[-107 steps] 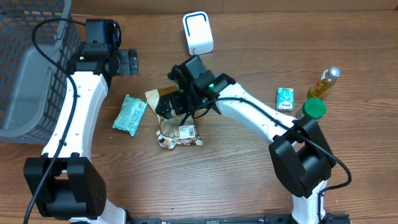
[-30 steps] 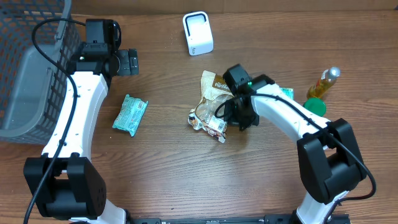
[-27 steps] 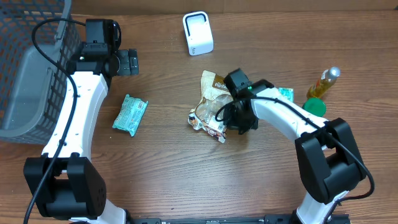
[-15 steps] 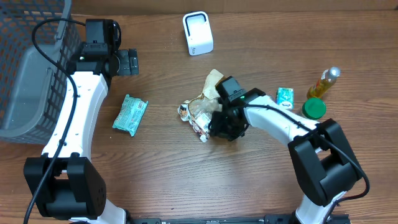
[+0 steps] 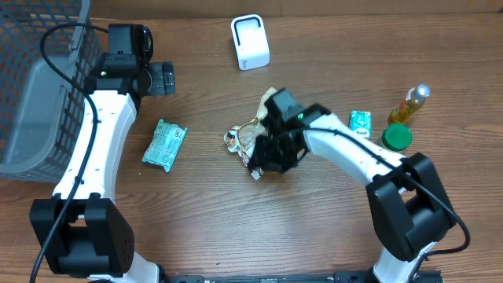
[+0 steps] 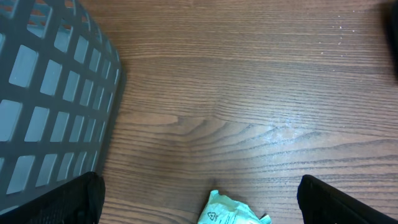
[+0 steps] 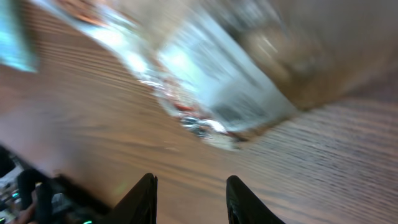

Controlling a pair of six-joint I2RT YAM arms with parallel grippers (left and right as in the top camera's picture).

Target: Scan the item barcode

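Change first: within the last few seconds our right pincer (image 7: 191, 186) has shifted the crinkled snack bag (image 5: 245, 141) from left of centre to about the centre. Its fingers have been closing over the last second. We read that as a move to grip rather than a scan. The bag lies mid-counter, well short of the white scanner (image 5: 250, 41) at the far edge of the counter (image 5: 314, 228), so the barcode looks not yet read. In the blurred wrist view the two fingers stand partly spread with bare wood between them, and the bag lies just beyond their tips, not between them. From above, the pincer sits over the bag's right side, and we cannot tell whether it touches. Our left pincer (image 5: 161, 79) is spread wide and empty near the basket (image 5: 31, 94), well apart from the bag
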